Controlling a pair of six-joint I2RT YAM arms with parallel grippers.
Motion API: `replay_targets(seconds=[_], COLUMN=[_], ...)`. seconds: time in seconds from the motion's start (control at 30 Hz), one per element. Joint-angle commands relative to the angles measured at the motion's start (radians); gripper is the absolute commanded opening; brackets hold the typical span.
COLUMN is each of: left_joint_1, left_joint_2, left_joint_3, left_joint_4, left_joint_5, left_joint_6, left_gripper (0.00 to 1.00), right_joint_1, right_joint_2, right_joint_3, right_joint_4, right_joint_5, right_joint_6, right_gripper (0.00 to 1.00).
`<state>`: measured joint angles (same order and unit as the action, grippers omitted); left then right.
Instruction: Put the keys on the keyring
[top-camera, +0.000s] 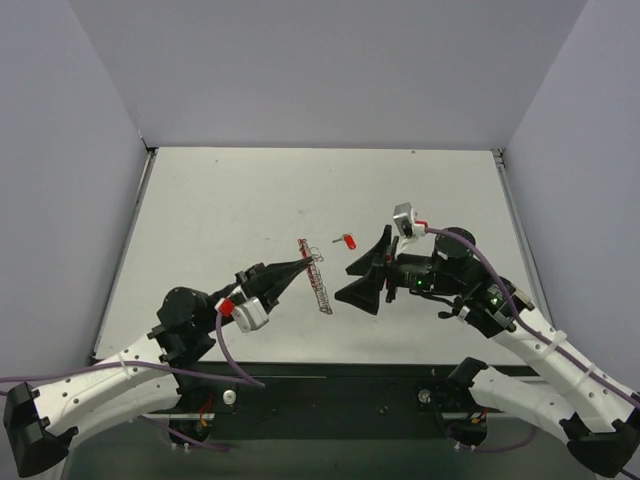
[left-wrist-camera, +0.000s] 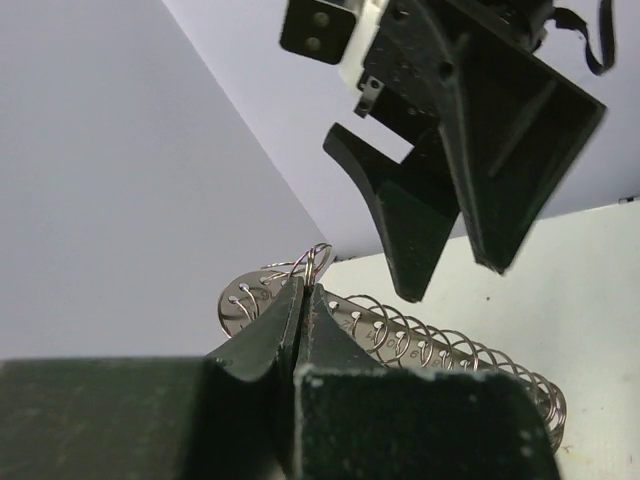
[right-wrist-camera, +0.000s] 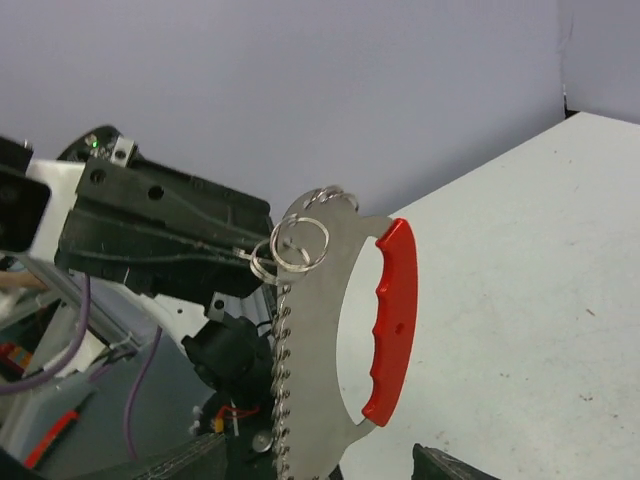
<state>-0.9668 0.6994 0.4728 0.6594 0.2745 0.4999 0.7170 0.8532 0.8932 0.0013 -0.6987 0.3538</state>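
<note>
Right end effector (top-camera: 358, 280) hangs wide open, empty; left end effector (top-camera: 307, 262) clamps the keyring (top-camera: 320, 283). Key (top-camera: 349, 241) lies just far of your right one, shaft pointing left.

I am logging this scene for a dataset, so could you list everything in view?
keyring: one, silver-grey metal with a red grip and a row of small rings, held off the table between the arms
key: one, red head, lying on the table beyond the keyring
table: one, white
left gripper: one, black, shut on the keyring
right gripper: one, black, open, holding nothing, beside the keyring
</note>
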Motion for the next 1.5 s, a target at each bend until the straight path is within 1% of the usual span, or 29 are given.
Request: replay_targets(seconds=[0.0,0.07,0.13,0.2,0.27,0.33,0.4,0.67,0.83,1.27,1.37,1.47], left_joint_1=[0.005,0.005,0.005,0.008,0.008,0.01,0.01,0.011,0.01,0.011,0.01,0.011], left_joint_2=[-0.02,-0.017,-0.011,-0.005,0.003,0.015,0.026,0.038,0.06,0.066,0.071,0.072], left_joint_3=[0.11,0.142,0.161,0.181,0.205,0.228,0.253,0.263,0.285,0.291,0.293,0.293], left_joint_4=[-0.139,-0.188,-0.236,-0.254,-0.288,-0.332,-0.365,-0.369,-0.391,-0.389,-0.389,-0.388], left_joint_5=[-0.08,-0.086,-0.09,-0.092,-0.104,-0.112,-0.112,-0.084,-0.057,-0.032,-0.02,-0.005], left_joint_6=[-0.145,-0.173,-0.195,-0.208,-0.237,-0.265,-0.282,-0.304,-0.316,-0.343,-0.35,-0.354], left_gripper=[0.0,0.0,0.0,0.0,0.0,0.0,0.0,0.0,0.0,0.0,0.0,0.0], right_joint_1=[0.099,0.154,0.174,0.19,0.193,0.193,0.194,0.193,0.194,0.194,0.194,0.193], right_joint_2=[-0.002,0.004,0.01,0.006,0.003,0.001,0.01,0.044,0.053,0.087,0.09,0.098], right_joint_3=[0.073,0.088,0.11,0.119,0.138,0.156,0.167,0.202,0.196,0.194,0.194,0.194], right_joint_4=[-0.09,-0.109,-0.121,-0.123,-0.123,-0.119,-0.112,-0.095,-0.047,0.034,0.048,0.057], right_joint_5=[0.116,0.194,0.264,0.312,0.353,0.386,0.395,0.332,0.331,0.292,0.291,0.288], right_joint_6=[-0.239,-0.274,-0.308,-0.334,-0.345,-0.4,-0.43,-0.512,-0.533,-0.532,-0.533,-0.533], right_gripper=[0.73,0.72,0.72,0.69,0.66,0.63,0.63,0.63,0.63,0.62,0.59,0.5])
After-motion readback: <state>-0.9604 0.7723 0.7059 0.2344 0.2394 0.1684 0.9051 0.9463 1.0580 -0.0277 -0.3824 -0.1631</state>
